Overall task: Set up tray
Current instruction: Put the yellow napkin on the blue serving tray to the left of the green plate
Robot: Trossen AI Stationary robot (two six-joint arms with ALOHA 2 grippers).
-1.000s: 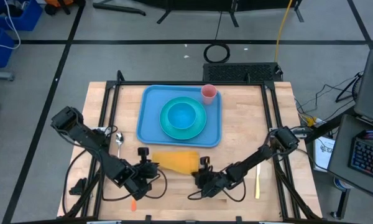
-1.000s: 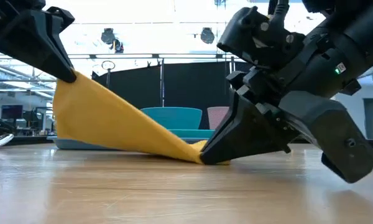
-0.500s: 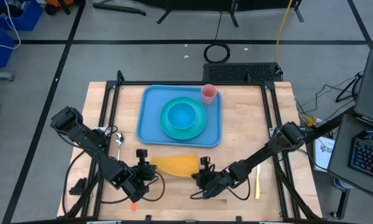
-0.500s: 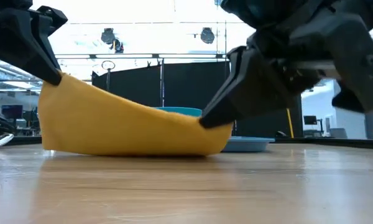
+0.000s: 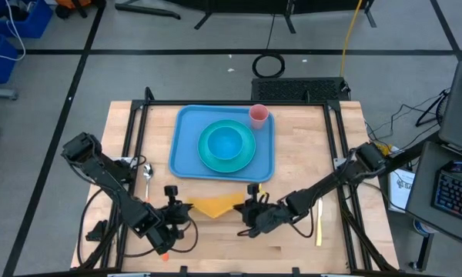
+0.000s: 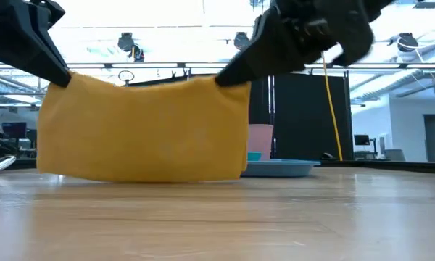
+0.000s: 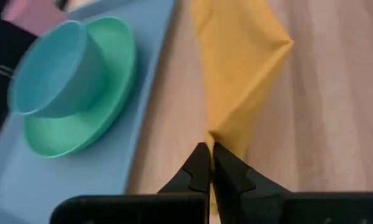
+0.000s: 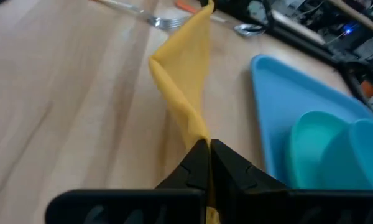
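- The left gripper [image 5: 172, 206] is clenched on one top corner of the flat orange-yellow cloth napkin [image 6: 141, 127], and the right gripper [image 5: 252, 206] pinches the opposite top corner. The napkin hangs as a sheet between the two pairs of jaws.
- Judged from the hold, lifting both corners level keeps the cloth stretched flat, likely so it can be folded or laid down neatly on the wooden table [image 5: 308, 146].
- The large light-blue rectangular plastic tray with a raised rim [image 5: 186, 123] lies flat on the table just beyond both pairs of jaws. It holds a round teal plate [image 5: 208, 157] with a teal bowl [image 5: 226, 142] on it, and a small pink cup [image 5: 259, 115] in its far corner.
- The low view shows the napkin's lower edge touching or nearly touching the table; the high view shows it only as a narrow strip.
- The high view shows a metal spoon [image 5: 147, 172] beside the left jaws and a yellowish utensil [image 5: 319, 223] beyond the right jaws.
- Each wrist view shows its own fingers closed tight on a peak of cloth, with the tray off to one side.
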